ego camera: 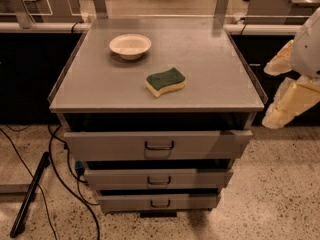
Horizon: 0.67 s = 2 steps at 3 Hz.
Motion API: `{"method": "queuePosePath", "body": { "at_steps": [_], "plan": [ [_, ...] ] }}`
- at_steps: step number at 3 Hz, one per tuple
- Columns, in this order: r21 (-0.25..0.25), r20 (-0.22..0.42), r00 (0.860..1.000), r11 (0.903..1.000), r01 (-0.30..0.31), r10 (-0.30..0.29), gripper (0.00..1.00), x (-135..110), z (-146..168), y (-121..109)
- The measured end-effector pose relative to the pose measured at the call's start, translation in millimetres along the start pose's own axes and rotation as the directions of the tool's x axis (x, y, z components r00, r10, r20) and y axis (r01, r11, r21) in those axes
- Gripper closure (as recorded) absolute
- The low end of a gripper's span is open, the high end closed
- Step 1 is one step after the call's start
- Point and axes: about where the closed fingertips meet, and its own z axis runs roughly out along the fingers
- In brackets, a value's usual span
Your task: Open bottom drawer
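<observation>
A grey metal cabinet has three drawers stacked under its top. The bottom drawer [125,202] is the lowest and narrowest-looking front, with a small dark loop handle [160,203] at its centre. Its front sits further back than the middle drawer [200,178] and the top drawer [210,145] above it. My arm and gripper [290,101] are cream-white at the right edge of the view, beside the cabinet's right side at about the height of its top. They are well above and to the right of the bottom drawer and touch nothing.
A white bowl [130,45] and a green-and-yellow sponge [165,81] lie on the cabinet top [90,89]. Black cables [57,159] and a dark rod [30,194] lie on the speckled floor at the left. Desks and a rail stand behind.
</observation>
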Motion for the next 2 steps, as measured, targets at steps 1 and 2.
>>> {"method": "queuePosePath", "body": {
  "at_steps": [1,2],
  "plan": [
    [0.006,0.034,0.999,0.9996,-0.029,0.029,0.56,7.0,18.6,16.0],
    [-0.010,0.071,0.993,0.9960,-0.089,0.090,0.79,22.0,61.2,39.5]
  ]
}}
